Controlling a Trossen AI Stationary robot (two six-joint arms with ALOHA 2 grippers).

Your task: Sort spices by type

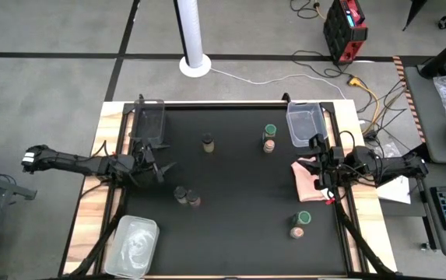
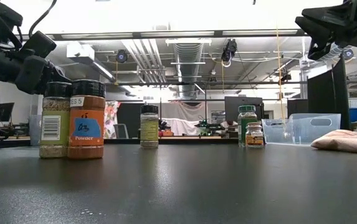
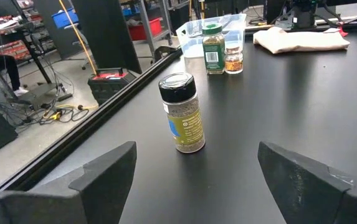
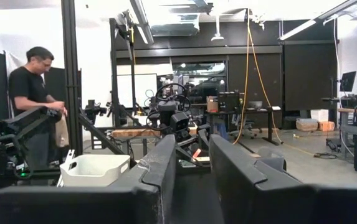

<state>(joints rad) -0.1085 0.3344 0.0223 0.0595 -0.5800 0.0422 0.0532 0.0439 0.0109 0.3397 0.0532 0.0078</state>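
Observation:
Several small spice jars stand upright on the black mat. A dark-lidded jar [image 1: 208,142] [image 3: 181,112] stands alone ahead of my left gripper [image 1: 163,167] [image 3: 197,180], which is open and clear of it. A green-lidded jar [image 1: 269,131] and a pinkish one [image 1: 269,145] stand together farther right. Two dark-lidded jars [image 1: 180,193] [image 1: 194,200] stand near the mat's middle left. A green-lidded [image 1: 303,218] and a pinkish jar [image 1: 298,231] stand at the near right. My right gripper [image 1: 318,173] [image 4: 192,180] hangs above the pink cloth, its fingers a narrow gap apart, with nothing between them.
Clear tubs stand at the far left [image 1: 149,118], far right [image 1: 303,120] and near left [image 1: 133,245] of the mat. A pink cloth [image 1: 308,177] lies at the right edge under my right gripper. A person [image 4: 35,93] stands in the room beyond the table.

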